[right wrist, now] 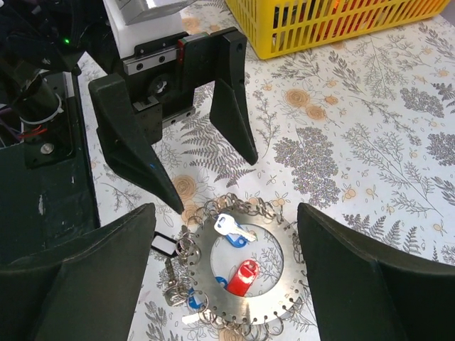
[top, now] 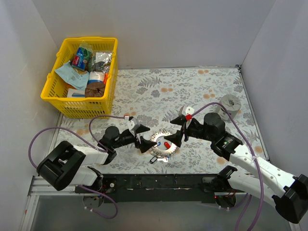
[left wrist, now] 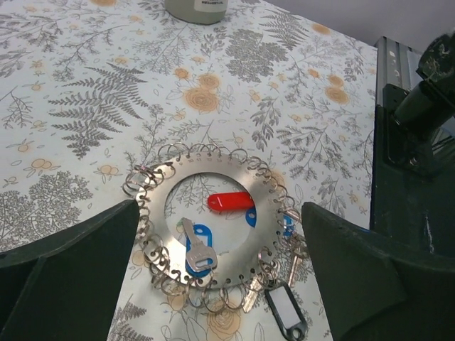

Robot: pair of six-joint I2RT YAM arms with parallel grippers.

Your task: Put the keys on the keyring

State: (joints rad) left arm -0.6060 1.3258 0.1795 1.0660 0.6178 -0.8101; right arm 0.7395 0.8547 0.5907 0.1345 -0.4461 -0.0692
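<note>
Keyring [top: 161, 143] lies flat between left gripper [top: 145, 138] and right gripper [top: 176, 131], red key [left wrist: 231, 201] and blue key [left wrist: 201, 250] inside; both grippers gape wide, empty. Seemingly between grasps: next needs a precise key pinch

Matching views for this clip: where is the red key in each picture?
Top external: red key low centre, inside the keyring.
Left wrist: red key at centre, inside the keyring.
Right wrist: red key bottom centre, inside the keyring.
Shared landmark: the keyring around it.
</note>
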